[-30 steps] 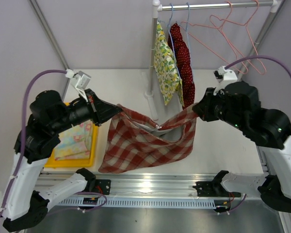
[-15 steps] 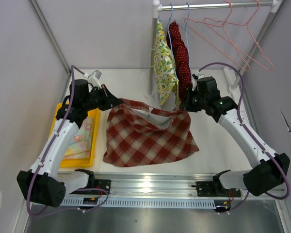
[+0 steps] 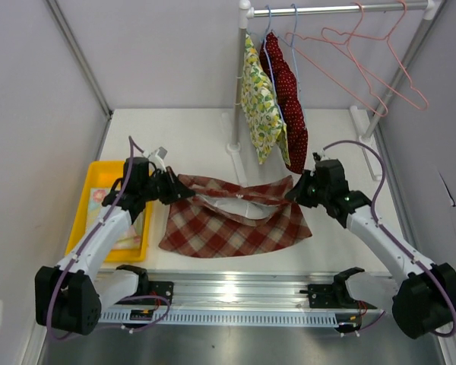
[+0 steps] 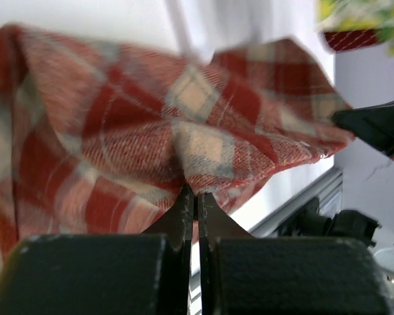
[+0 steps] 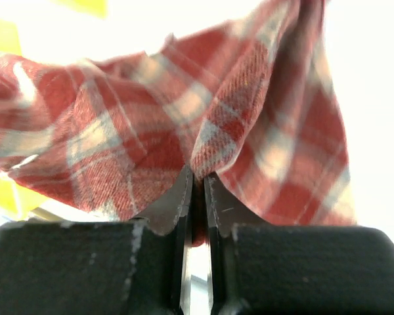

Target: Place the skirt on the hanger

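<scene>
The red and cream checked skirt (image 3: 235, 224) lies spread on the white table, its waistband held up at both corners. My left gripper (image 3: 184, 190) is shut on the skirt's left waist corner (image 4: 190, 157). My right gripper (image 3: 292, 193) is shut on the right waist corner (image 5: 207, 154). Empty pink wire hangers (image 3: 349, 46) hang on the rail (image 3: 334, 9) at the back right, above and behind the skirt.
A yellow floral garment (image 3: 258, 103) and a red dotted one (image 3: 289, 106) hang on the rail's left end beside the rack's post (image 3: 239, 84). A yellow tray (image 3: 99, 217) with folded cloth sits at the left. A metal rail (image 3: 243, 293) runs along the near edge.
Both grippers have come down and forward with the skirt, lowering it from hanging stretched in the air until most of it lies on the table.
</scene>
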Motion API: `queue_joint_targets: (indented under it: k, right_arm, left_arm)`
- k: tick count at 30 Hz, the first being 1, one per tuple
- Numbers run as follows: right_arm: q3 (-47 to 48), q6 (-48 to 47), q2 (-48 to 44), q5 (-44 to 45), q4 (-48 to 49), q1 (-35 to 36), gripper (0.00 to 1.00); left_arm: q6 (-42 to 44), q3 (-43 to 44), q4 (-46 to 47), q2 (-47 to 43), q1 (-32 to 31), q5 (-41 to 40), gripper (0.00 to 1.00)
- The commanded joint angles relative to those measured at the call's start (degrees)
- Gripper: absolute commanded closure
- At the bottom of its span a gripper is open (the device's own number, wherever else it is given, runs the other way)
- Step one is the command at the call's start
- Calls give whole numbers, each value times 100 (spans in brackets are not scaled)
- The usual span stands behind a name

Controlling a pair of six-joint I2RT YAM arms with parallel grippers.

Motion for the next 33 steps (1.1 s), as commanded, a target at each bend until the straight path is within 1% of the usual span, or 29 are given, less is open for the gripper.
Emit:
queue_joint_targets:
  k: [1, 3, 4, 5, 6, 7, 8, 9, 12, 13, 14, 17, 20, 21, 23, 24, 25, 26, 27, 28, 29, 30, 31, 33]
  right_arm:
    - [-719, 619, -513, -62, 303, 27, 87]
    - [-985, 752, -627, -63, 277, 115, 78]
    - [-1169, 857, -654, 7, 233, 203, 67]
    - [-1232, 892, -698, 112, 190, 412, 60]
    - [-1267, 928, -733, 218, 128, 493, 54]
    - [-1294, 971, -829, 401, 23, 581, 40]
    - [-1312, 989, -900, 464, -30, 660, 35]
    - [-1312, 998, -961, 517, -92, 669, 30]
    - [-1076, 946, -1321, 824, -477, 652, 27]
    - [-1074, 946, -1357, 825, -566, 652, 26]
    - [-883, 885, -1375, 999, -654, 617, 26]
    - [-531, 709, -1436, 1123, -970, 538, 25]
    - [145, 481, -1419, 1255, -1313, 441, 26]
    - [600, 253, -1401, 1247, -1392, 293, 26]
    - [1164, -20, -1227, 1186, -1594, 90, 27]
    - [1463, -326, -1139, 1011, -1647, -41, 27]
    - [2118, -494, -1025, 905, -1691, -365, 28]
    - [2473, -661, -745, 678, -1718, -542, 28]
    - [2816, -941, -586, 206, -1701, -735, 29]
    - [3524, -1075, -393, -103, -1701, -1155, 29]
    - [3888, -1189, -199, -385, -1701, -1341, 32]
    - [4248, -1269, 177, -771, -1683, -1500, 32]
    - [4922, -1452, 346, -949, -1631, -1745, 32]
    - [5584, -1638, 880, -1143, -1569, -1923, 32]
  left_arm:
    - [-111, -632, 202, -527, 12, 197, 100]
    - [-67, -809, 80, -755, -67, 180, 90]
    - [-50, -871, -17, -835, -94, 180, 84]
    - [-41, -950, -61, -923, -103, 180, 69]
    - [-41, -1012, -105, -1019, -120, 180, 61]
    - [-15, -1021, -227, -1203, -129, 180, 57]
    - [-6, -1030, -289, -1283, -129, 180, 50]
    - [20, -1013, -342, -1354, -129, 197, 49]
    - [21, -934, -570, -1600, -138, 320, 43]
    - [38, -881, -571, -1626, -138, 320, 43]
    - [56, -855, -650, -1644, -138, 320, 42]
    - [170, -758, -773, -1627, -138, 215, 42]
    - [179, -705, -747, -1609, -138, 276, 42]
    - [179, -618, -747, -1609, -138, 294, 42]
    - [214, -530, -799, -1600, -138, 285, 42]
    - [292, -468, -835, -1600, -138, 268, 42]
    - [328, -372, -904, -1600, -138, 268, 41]
    - [363, -214, -931, -1592, -138, 259, 41]
    - [416, -169, -984, -1557, -138, 276, 41]
    - [434, -90, -1002, -1539, -138, 303, 41]
    - [451, -55, -993, -1530, -138, 364, 41]
    - [460, 15, -1010, -1513, -138, 399, 41]
    - [469, 68, -1019, -1504, -138, 408, 41]
    - [504, 112, -1019, -1486, -138, 478, 41]
